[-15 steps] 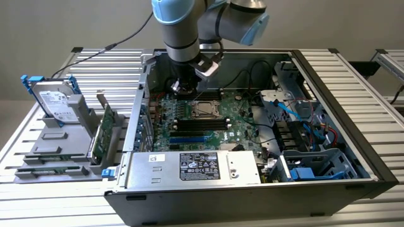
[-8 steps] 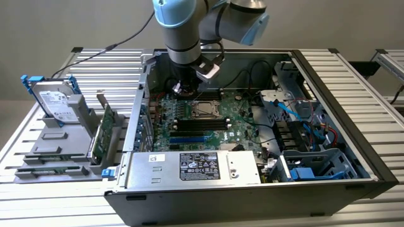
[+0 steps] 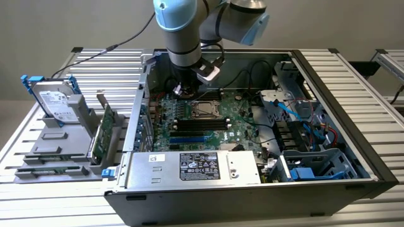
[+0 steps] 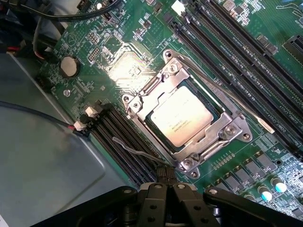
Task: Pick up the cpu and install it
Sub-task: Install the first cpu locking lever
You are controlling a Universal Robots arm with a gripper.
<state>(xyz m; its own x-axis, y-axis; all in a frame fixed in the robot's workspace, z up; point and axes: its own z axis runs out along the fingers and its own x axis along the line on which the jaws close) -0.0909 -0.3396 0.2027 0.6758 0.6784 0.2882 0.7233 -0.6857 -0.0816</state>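
Note:
The cpu [image 4: 181,117], a flat square chip with a dull silver top, lies in the metal socket frame [image 4: 142,101] on the green motherboard [image 4: 236,42]. In the exterior view the cpu [image 3: 203,109] sits mid-board inside the open computer case [image 3: 252,198]. My gripper [image 3: 187,90] hangs inside the case just above the board, beside the socket toward the exterior view's left and back. Seen from the wrist, my gripper [image 4: 165,187] is shut, its black fingers [image 4: 154,208] pressed together with nothing between them.
Black memory slots [image 4: 118,137] flank the socket. A power supply [image 3: 196,165] fills the case's front. Blue cables and a drive cage [image 3: 315,165] crowd the exterior view's right. Outside the case, at that view's left, a grey holder [image 3: 57,142] carries a hard drive [image 3: 54,99] and a green card [image 3: 104,130].

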